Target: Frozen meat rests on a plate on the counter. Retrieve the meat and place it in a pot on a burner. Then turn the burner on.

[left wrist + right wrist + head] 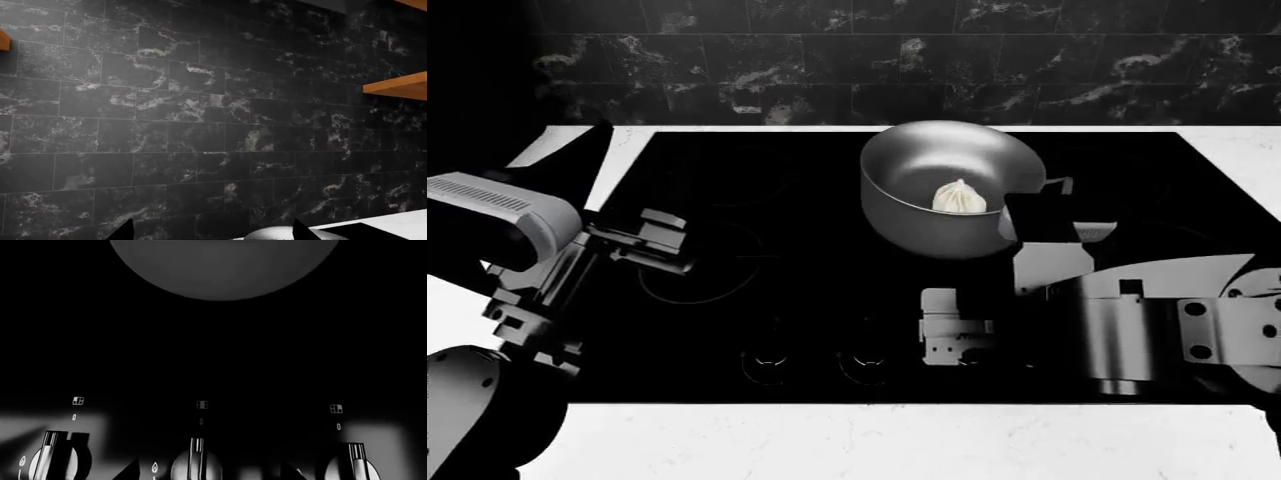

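Black glass cooktop (761,230) fills the scene: at its left edge the left gripper (647,243) hangs idle, jaws unreadable, while the meat (960,196) already sits in the pot (948,185), so only the burner remains, the right gripper (950,338), jaws apart, poised over the knobs (195,466).

Dark kitchen backdrop
Black white-veined marble tile wall (200,110) at far side; orange wooden shelves (399,85) mounted on it.
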Robot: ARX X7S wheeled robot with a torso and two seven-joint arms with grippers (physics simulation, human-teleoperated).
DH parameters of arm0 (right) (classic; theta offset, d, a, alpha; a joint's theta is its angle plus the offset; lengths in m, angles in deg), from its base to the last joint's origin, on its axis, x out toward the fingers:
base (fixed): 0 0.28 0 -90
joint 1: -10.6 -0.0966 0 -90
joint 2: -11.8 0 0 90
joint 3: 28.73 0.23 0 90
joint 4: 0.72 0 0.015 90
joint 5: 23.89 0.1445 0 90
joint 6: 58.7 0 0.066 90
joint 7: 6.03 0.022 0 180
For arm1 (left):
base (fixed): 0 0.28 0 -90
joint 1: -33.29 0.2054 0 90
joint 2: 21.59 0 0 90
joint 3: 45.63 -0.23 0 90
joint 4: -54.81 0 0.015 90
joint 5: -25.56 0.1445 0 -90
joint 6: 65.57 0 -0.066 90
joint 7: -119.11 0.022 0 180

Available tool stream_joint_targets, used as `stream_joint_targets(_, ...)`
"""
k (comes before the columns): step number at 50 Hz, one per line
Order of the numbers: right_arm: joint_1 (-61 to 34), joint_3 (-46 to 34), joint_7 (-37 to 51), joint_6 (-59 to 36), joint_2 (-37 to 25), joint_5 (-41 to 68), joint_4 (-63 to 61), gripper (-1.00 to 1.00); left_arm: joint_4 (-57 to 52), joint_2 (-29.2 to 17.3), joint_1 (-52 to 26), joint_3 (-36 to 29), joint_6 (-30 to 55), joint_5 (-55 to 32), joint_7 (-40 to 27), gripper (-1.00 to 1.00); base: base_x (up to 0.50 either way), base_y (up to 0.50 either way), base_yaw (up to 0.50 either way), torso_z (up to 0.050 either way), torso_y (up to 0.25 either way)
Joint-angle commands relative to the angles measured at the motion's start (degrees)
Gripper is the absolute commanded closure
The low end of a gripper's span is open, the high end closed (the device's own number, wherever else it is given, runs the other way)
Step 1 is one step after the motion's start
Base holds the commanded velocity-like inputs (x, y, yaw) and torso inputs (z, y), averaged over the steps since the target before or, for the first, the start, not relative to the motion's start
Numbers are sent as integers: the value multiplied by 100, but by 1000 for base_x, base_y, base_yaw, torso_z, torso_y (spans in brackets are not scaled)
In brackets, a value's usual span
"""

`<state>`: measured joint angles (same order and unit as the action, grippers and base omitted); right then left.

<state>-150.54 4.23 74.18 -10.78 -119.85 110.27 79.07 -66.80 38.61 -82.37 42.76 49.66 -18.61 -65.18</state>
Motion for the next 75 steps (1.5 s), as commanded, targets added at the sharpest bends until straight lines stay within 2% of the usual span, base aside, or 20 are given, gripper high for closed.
stream_joint_targets(1,-14,-50,-109,-45,-55,-115,70,-100,15,-5,-22,-62,-1,31,8,-100,0,0,0,0,0)
stream_joint_targets(28,-23,-178,-418,-217,-130,-392,251,-100,377,111,-206,-284,-130,194,167,-100,0,0,0,0,0)
stream_joint_targets(65,131,-346,-792,-306,-51,-714,356,-100,20,-73,-30,-163,57,-7,-120,-100,0,0,0,0,0)
stream_joint_targets(66,124,-353,-801,-321,-51,-738,353,100,29,-72,-34,-165,55,-4,-118,-100,0,0,0,0,0)
stream_joint_targets(75,100,-372,-814,-345,-62,-805,321,100,85,-62,-51,-182,36,-3,-104,-100,0,0,0,0,1)
